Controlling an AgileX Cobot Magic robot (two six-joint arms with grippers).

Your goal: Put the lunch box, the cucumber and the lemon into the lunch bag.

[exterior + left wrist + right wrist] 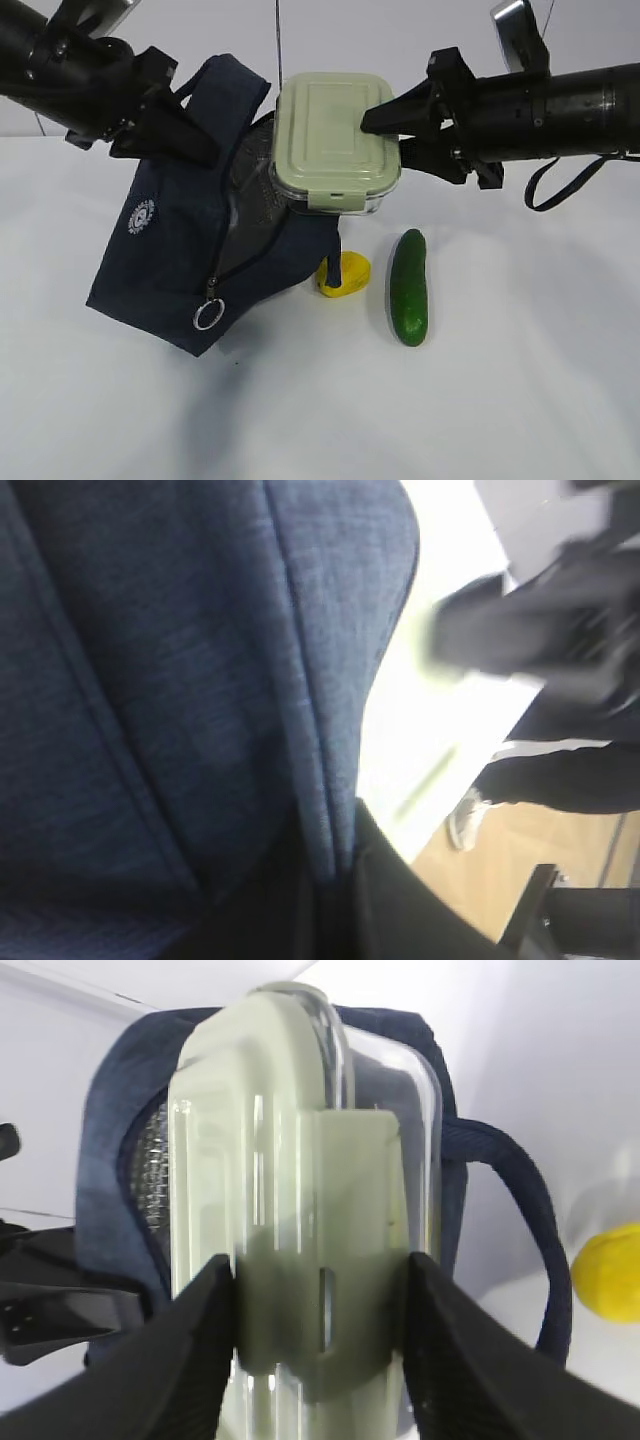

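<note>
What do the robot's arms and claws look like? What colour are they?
Both arms are black, thick and tube-shaped, like dark pipes. The right arm has a black cable looping below it and a silvery box on top. The left arm looks chunkier, with blocky black joints. The right claw has two matte black fingers that get broad toward the wrist. The left claw is black too.

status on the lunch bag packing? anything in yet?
Nothing is fully in yet. In hand: the right pincer is shut on the lunch box, holding it lifted at the mouth of the lunch bag, while the left pincer lifts the bag by its upper fabric. Left to do: the lemon and cucumber lie on the table beside the bag.
</note>
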